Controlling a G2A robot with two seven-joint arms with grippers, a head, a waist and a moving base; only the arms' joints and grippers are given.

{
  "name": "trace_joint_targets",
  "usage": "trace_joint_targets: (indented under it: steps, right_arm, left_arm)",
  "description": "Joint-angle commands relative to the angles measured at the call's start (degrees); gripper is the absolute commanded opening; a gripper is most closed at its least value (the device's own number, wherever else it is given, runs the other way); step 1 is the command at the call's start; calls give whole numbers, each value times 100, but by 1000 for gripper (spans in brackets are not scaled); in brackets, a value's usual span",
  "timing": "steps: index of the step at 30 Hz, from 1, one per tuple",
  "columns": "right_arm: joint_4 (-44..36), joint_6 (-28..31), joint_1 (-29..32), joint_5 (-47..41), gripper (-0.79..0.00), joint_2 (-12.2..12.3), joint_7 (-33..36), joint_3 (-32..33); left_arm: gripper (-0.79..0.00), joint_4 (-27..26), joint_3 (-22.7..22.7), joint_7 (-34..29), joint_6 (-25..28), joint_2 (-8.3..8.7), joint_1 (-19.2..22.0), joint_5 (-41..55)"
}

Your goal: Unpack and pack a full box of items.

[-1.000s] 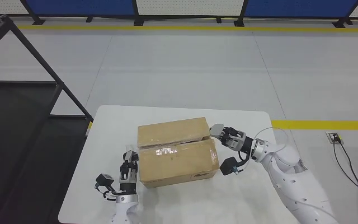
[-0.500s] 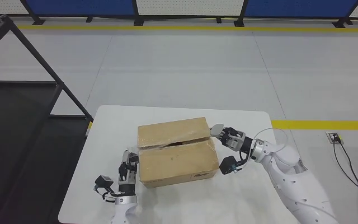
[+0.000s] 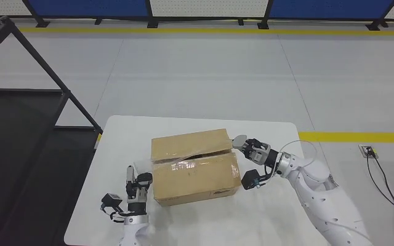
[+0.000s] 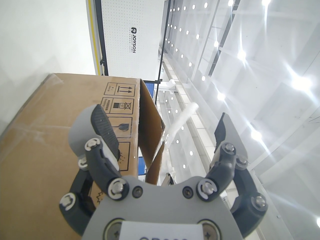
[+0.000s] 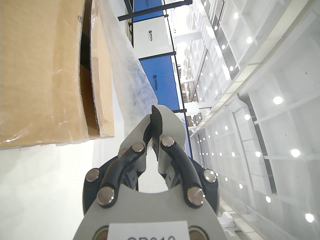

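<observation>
Cardboard box point(image 3: 194, 169) sits mid white table point(image 3: 258, 215). Top flaps parted, dark gap along seam. L claw point(image 4: 160, 116) just beside box's left end, low nr table, fingers spread wide. R claw point(image 5: 156, 116) at box's right end by top edge, pressed together, pinching translucent strip point(image 5: 130, 58) running off box top.

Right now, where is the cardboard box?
In the top view the cardboard box sits in the middle of the white table, between the left pincer at one end and the right pincer, gripping a tape strip, at the other end's far corner.
</observation>
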State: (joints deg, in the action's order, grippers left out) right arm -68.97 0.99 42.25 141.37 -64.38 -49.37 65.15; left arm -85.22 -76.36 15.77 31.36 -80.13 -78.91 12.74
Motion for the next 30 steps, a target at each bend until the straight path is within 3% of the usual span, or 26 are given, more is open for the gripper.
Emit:
trace_joint_targets:
  steps: [1, 6, 11, 16, 19, 26, 30]
  right_arm:
    - [-3, 8, -1, 2, -785, 5, -5, -5]
    - [-9, 13, 4, -21, -785, 17, -17, -9]
    - [-14, -12, 22, -26, -785, 30, -26, -12]
    - [-13, -50, 50, -39, -785, 43, -56, -13]
    - [-17, -80, 67, -40, -785, 49, -81, -27]
    - [-19, -108, 97, -44, -785, 68, -108, -27]
    - [-35, -112, 116, -47, -785, 80, -132, -26]
  left_arm:
    - [0, -44, -50, 22, 57, -5, -36, 5]
    - [0, -333, -282, 236, 549, -14, -242, -66]
    - [-15, -1067, -483, 217, 1134, -16, -667, 69]
    - [-15, -1641, -498, -455, 578, 24, -929, -104]
    - [-83, -1744, -440, -641, 196, 25, -856, -374]
    - [-289, -1324, -228, -535, -561, -34, -217, -632]
    - [-332, -1079, -168, -630, -816, -58, 54, -482]
